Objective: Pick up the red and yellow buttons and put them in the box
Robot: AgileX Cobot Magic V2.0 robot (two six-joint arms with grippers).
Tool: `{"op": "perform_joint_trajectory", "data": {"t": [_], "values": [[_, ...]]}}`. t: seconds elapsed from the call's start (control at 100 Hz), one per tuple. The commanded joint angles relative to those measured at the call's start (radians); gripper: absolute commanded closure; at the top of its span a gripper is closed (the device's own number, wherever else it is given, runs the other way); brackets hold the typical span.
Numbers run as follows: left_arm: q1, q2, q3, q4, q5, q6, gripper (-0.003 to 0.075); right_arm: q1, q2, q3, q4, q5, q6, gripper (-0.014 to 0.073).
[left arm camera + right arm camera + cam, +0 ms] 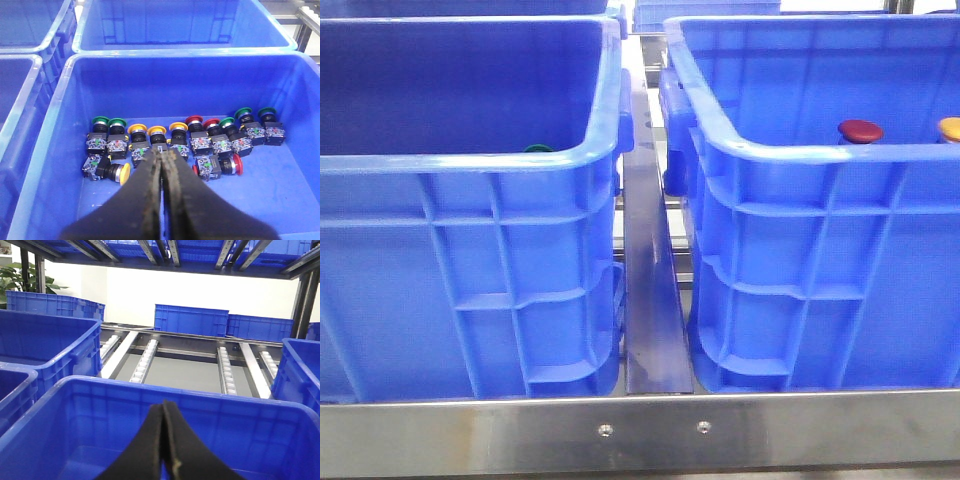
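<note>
A dark red button cap (860,131) and a yellow button cap (950,128) show just above the near rim of the right blue crate, the box (800,150). My right gripper (163,403) hangs shut and empty over a blue crate (100,410) whose floor is mostly hidden. Shut and empty too, my left gripper (162,153) hovers above the left crate (175,85). That crate holds several push buttons, among them a yellow one on its side (123,173) and a red one on its side (237,164). Neither gripper appears in the front view.
A green cap (538,149) peeks over the left crate's near rim (470,160). A steel rail (650,290) runs between the two crates. More blue crates (191,320) and roller tracks (145,360) lie beyond, under a shelf frame.
</note>
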Motion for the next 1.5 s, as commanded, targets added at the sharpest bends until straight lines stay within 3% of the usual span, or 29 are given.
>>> {"op": "perform_joint_trajectory", "data": {"t": [0.0, 0.4, 0.55, 0.69, 0.79, 0.91, 1.05, 1.49], "values": [[0.004, 0.010, -0.023, 0.024, -0.075, -0.008, 0.0741, 0.003, 0.003, -0.023, 0.071, 0.032, 0.004, 0.0662], [0.010, 0.010, -0.012, 0.057, -0.142, 0.007, 0.0741, 0.003, 0.003, -0.023, 0.071, 0.032, 0.004, 0.0662], [0.071, 0.001, 0.028, -0.056, -0.243, 0.211, 0.0741, 0.003, 0.003, -0.023, 0.071, 0.032, 0.004, 0.0662], [0.199, -0.033, 0.111, -0.281, -0.397, 0.447, 0.0741, 0.003, 0.003, -0.023, 0.071, 0.032, 0.004, 0.0662], [0.304, -0.080, 0.209, -0.412, -0.523, 0.540, 0.0741, 0.003, 0.003, -0.023, 0.071, 0.032, 0.004, 0.0662], [0.373, -0.161, 0.339, -0.451, -0.619, 0.540, 0.0741, 0.003, 0.003, -0.023, 0.071, 0.032, 0.004, 0.0662], [0.402, -0.258, 0.478, -0.484, -0.633, 0.540, 0.0741, 0.003, 0.003, -0.023, 0.071, 0.032, 0.004, 0.0662], [0.395, -0.353, 0.733, -0.486, -0.866, 0.540, 0.0741, 0.003, 0.003, -0.023, 0.071, 0.032, 0.004, 0.0662]]}}
